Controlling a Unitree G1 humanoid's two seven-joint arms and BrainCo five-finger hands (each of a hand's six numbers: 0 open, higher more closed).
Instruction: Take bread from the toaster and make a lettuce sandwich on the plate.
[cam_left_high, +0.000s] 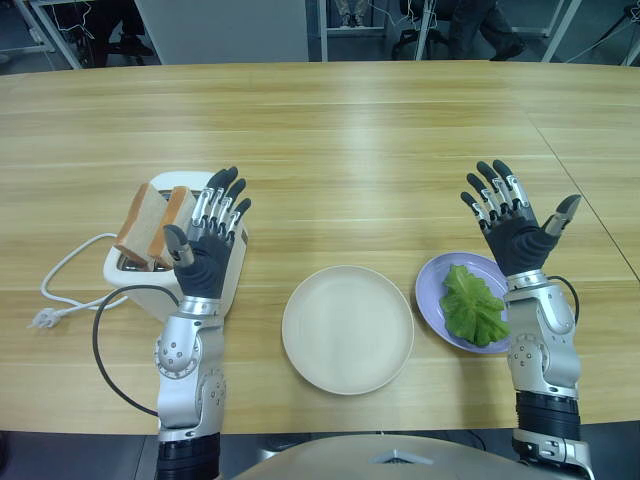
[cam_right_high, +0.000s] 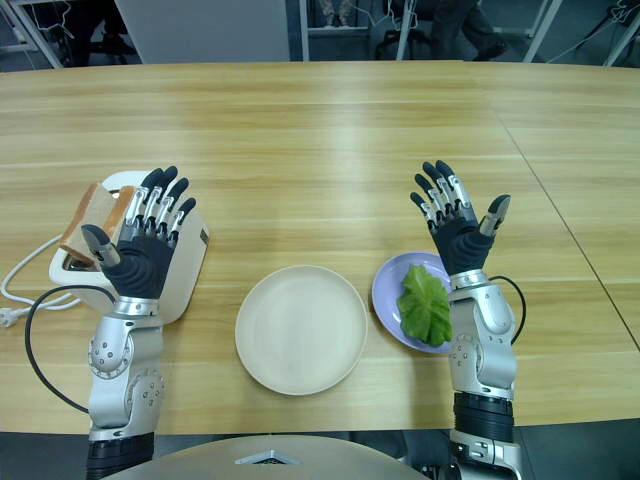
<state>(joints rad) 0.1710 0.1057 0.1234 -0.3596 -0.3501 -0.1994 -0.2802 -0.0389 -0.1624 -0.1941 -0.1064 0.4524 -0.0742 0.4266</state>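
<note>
The left hand (cam_left_high: 210, 235) and right hand (cam_left_high: 510, 225) are held upright, fingers spread, nothing grasped. The white toaster (cam_left_high: 130, 290) is partly hidden by the left hand; two bread slices (cam_left_high: 150, 225) stand in its slots. Crinkled lettuce (cam_left_high: 474, 305) lies in a lilac dish (cam_left_high: 435, 290) beside the round cream plate (cam_left_high: 347, 328) on the wooden worktop (cam_left_high: 350, 150)

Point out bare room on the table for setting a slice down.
Widest: bare table beyond the toaster, cream plate and purple dish. The cream plate itself is bare. Crowded: left hand at the toaster, right hand by the lettuce.
</note>
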